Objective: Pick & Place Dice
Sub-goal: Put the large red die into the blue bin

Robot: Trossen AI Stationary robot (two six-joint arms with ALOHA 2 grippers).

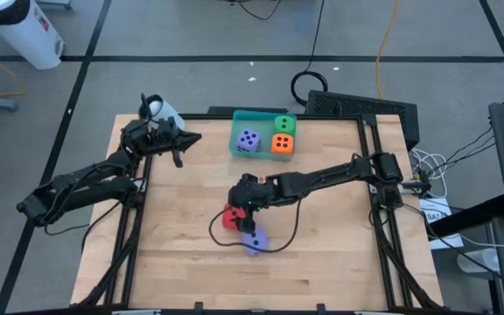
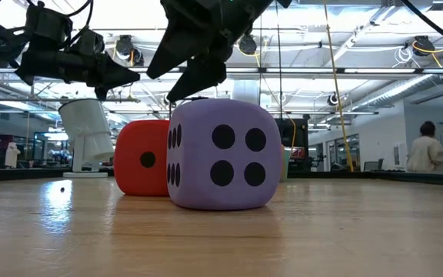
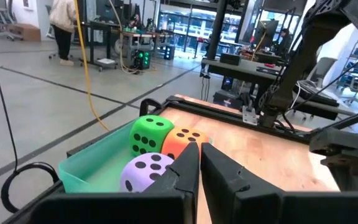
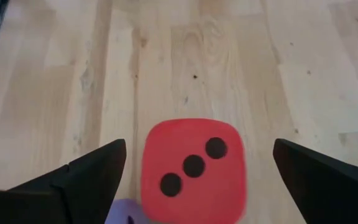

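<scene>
red die [image 1: 230, 216] mid-table, three up | purple die [image 1: 254, 241] touching it | green [image 1: 284, 125], orange [image 1: 282, 144], purple [image 1: 248, 141] together far side

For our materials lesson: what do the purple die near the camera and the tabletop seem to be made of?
Purple die: probably soft foam, matte; rounded corners and dull, glare-free faces suggest it. Tabletop: wood, likely jointed planks, lightly glossy; visible grain, seams and a faint sheen.

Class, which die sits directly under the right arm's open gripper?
The red die, between the right gripper's spread fingers; the purple die lies beside it, the others are in the teal tray.
</scene>
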